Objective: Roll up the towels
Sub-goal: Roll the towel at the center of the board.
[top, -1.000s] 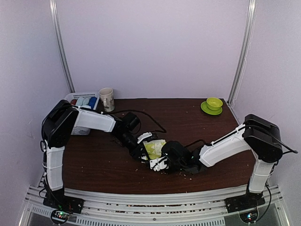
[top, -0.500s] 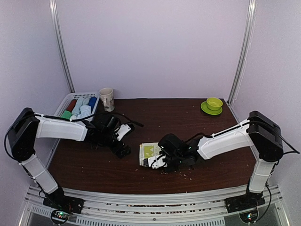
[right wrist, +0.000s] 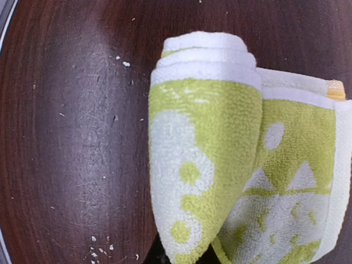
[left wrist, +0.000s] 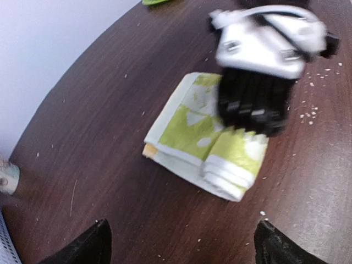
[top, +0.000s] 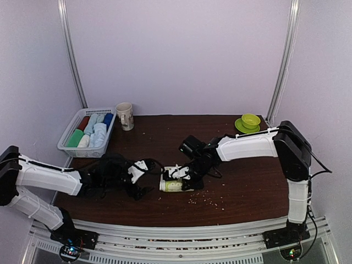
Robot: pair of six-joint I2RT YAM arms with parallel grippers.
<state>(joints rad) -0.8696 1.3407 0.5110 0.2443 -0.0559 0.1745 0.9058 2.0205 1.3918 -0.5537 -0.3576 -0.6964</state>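
Note:
The yellow-green towel (top: 172, 185) with white print lies near the table's front middle, partly rolled. In the right wrist view its rolled part (right wrist: 201, 165) takes up the middle of the picture, with the flat tail to the right. My right gripper (top: 182, 175) is shut on the rolled end; its black fingers (left wrist: 250, 107) press down on it from above. My left gripper (top: 140, 179) hangs low just left of the towel, apart from it. It is open, and its dark fingertips (left wrist: 82, 248) stand wide over bare wood.
A white slatted basket (top: 67, 136) at the back left holds several rolled towels. A mug (top: 125, 115) stands beside it. A green cup on a saucer (top: 250, 122) sits at the back right. Crumbs dot the wood near the towel.
My left gripper let go of the towel, opened and pulled back to the left, low over the table. My right gripper swung round with the towel, which is now rolled further.

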